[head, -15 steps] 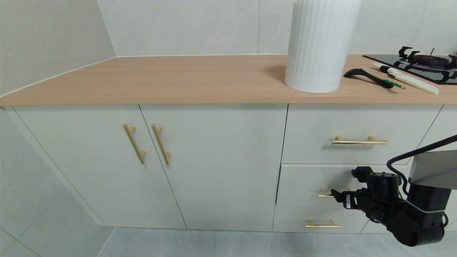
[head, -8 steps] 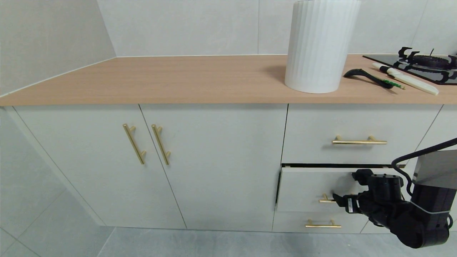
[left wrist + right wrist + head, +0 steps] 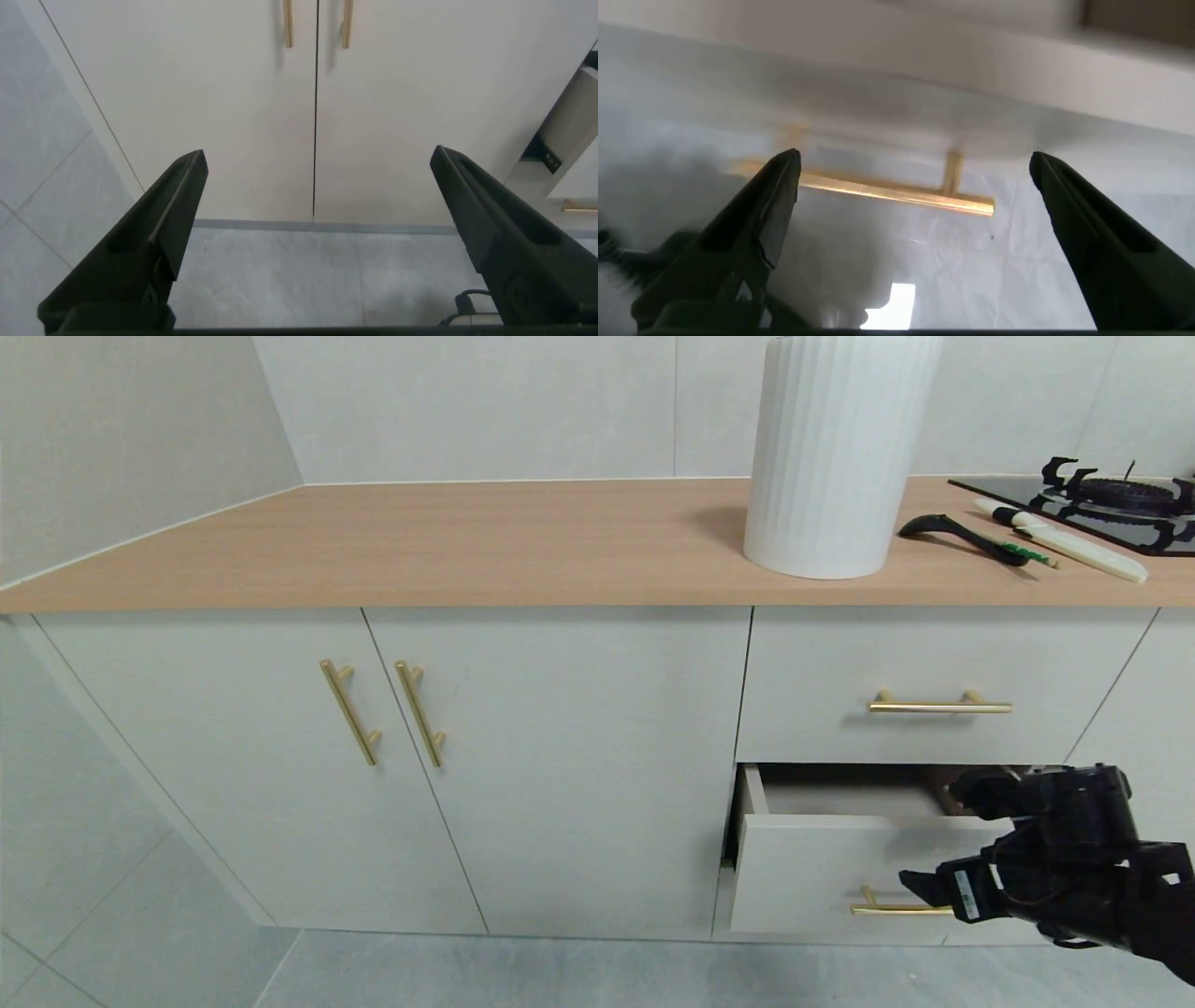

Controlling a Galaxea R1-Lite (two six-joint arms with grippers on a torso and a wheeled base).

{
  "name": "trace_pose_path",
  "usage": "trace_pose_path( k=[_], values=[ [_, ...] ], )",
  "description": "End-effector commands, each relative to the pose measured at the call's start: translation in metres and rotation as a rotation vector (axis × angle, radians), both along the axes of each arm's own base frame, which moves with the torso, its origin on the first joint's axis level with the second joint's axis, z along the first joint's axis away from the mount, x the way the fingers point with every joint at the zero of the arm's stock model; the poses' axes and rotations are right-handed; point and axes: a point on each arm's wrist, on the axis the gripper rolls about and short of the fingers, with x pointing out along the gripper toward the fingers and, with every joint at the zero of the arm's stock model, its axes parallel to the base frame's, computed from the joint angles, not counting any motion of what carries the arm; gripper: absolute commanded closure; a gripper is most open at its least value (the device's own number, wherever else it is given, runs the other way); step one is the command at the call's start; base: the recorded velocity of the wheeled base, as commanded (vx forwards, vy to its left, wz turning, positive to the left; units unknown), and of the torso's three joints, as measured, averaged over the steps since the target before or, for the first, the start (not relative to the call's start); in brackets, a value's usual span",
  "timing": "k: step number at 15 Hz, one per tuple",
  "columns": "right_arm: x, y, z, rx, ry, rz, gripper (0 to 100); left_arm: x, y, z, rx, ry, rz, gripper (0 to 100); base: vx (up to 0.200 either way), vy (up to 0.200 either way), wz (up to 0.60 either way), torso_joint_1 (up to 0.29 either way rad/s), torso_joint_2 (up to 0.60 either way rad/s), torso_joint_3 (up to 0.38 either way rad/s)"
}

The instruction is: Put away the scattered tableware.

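On the wooden counter [image 3: 467, 541] at the right lie a black ladle [image 3: 962, 534], a green-tipped utensil [image 3: 1027, 555] and a long white knife [image 3: 1064, 541]. Below them the middle drawer [image 3: 822, 873] stands pulled out, its inside [image 3: 840, 789] partly showing. My right gripper [image 3: 936, 835] is at the drawer front by its gold handle [image 3: 901, 907], with its fingers spread open. The same handle [image 3: 878, 189] lies ahead of the right gripper [image 3: 910, 187] in the right wrist view. My left gripper [image 3: 318, 177] hangs open, low before the cabinet doors [image 3: 318, 93].
A tall white ribbed container [image 3: 831, 457] stands on the counter left of the utensils. A black gas hob [image 3: 1120, 504] sits at the far right. The top drawer [image 3: 934, 681] above is shut. Two cabinet doors with gold handles [image 3: 383, 709] are on the left.
The middle drawer has slid out from shut to well open. My right gripper has drawn back along with its handle.
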Motion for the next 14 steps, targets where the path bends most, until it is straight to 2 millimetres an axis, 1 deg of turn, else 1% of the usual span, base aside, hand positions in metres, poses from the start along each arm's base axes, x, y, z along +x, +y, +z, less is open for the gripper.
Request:
trace_pose_path(
  k=[1, 3, 4, 5, 6, 7, 8, 9, 10, 14],
  values=[
    [-0.031, 0.009, 0.064, 0.034, -0.193, 0.059, 0, 0.0, 0.0, 0.0, -0.001, 0.001, 0.001, 0, 0.0, 0.0, 0.0, 0.0, 0.0, 0.0],
    [-0.029, 0.009, 0.071, 0.055, -0.233, 0.048, 0, 0.0, 0.0, 0.0, -0.001, 0.001, 0.001, 0, 0.0, 0.0, 0.0, 0.0, 0.0, 0.0],
    [-0.029, 0.009, 0.071, 0.055, -0.233, 0.048, 0, 0.0, 0.0, 0.0, -0.001, 0.001, 0.001, 0, 0.0, 0.0, 0.0, 0.0, 0.0, 0.0],
    [-0.026, 0.01, 0.072, 0.102, -0.251, 0.023, 0, 0.0, 0.0, 0.0, -0.001, 0.001, 0.001, 0, 0.0, 0.0, 0.0, 0.0, 0.0, 0.0],
    [-0.022, 0.011, 0.069, 0.121, -0.249, 0.013, 0, 0.0, 0.0, 0.0, -0.001, 0.001, 0.001, 0, 0.0, 0.0, 0.0, 0.0, 0.0, 0.0],
    [-0.015, 0.013, 0.061, 0.12, -0.247, 0.007, 0, 0.0, 0.0, 0.0, -0.001, 0.001, 0.001, 0, 0.0, 0.0, 0.0, 0.0, 0.0, 0.0],
    [-0.006, 0.015, 0.049, 0.118, -0.243, 0.0, 0, 0.0, 0.0, 0.0, -0.001, 0.001, 0.001, 0, 0.0, 0.0, 0.0, 0.0, 0.0, 0.0],
    [-0.003, 0.015, 0.044, 0.117, -0.237, -0.003, 0, 0.0, 0.0, 0.0, -0.001, 0.001, 0.001, 0, 0.0, 0.0, 0.0, 0.0, 0.0, 0.0],
    [0.005, 0.016, 0.033, 0.111, -0.231, -0.023, 0, 0.0, 0.0, 0.0, -0.001, 0.0, 0.001, 0, 0.0, 0.0, 0.0, 0.0, 0.0, 0.0],
    [0.027, 0.019, 0.001, 0.099, -0.238, -0.089, 0, 0.0, 0.0, 0.0, -0.001, 0.001, 0.001, 0, 0.0, 0.0, 0.0, 0.0, 0.0, 0.0]
  ],
)
